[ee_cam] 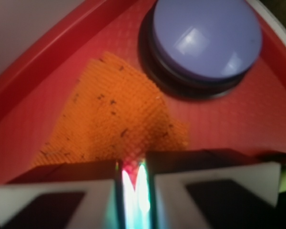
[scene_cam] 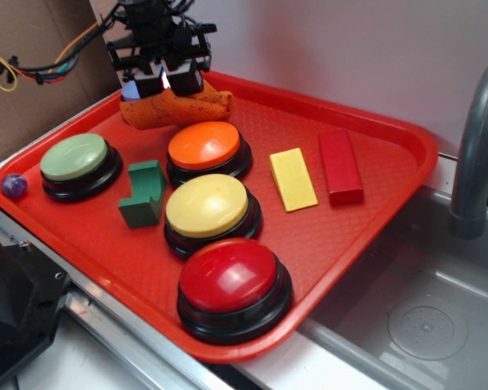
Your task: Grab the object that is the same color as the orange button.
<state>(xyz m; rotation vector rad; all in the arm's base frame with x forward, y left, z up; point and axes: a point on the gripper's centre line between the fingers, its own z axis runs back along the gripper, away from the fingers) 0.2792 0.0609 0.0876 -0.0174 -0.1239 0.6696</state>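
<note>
The object [scene_cam: 175,110], a nubbly orange knitted cloth, lies bunched at the far corner of the red tray [scene_cam: 390,146]. In the wrist view the object [ee_cam: 114,114] spreads over the tray floor right up to the fingertips. My gripper [scene_cam: 164,81] stands straight over it, tips down in the fabric. The jaws are drawn together to a thin slit, and a bit of the weave shows pinched at the slit's top, so my gripper [ee_cam: 135,191] is shut on the cloth. The orange button [scene_cam: 205,146], glossy on a black base, sits just in front of the cloth.
Green button [scene_cam: 75,158], yellow button [scene_cam: 207,205] and red button [scene_cam: 230,276] share the tray with a green block [scene_cam: 142,195], yellow block [scene_cam: 293,179], red block [scene_cam: 340,165] and small purple ball [scene_cam: 14,186]. A faucet [scene_cam: 472,154] and sink [scene_cam: 423,325] lie to the right.
</note>
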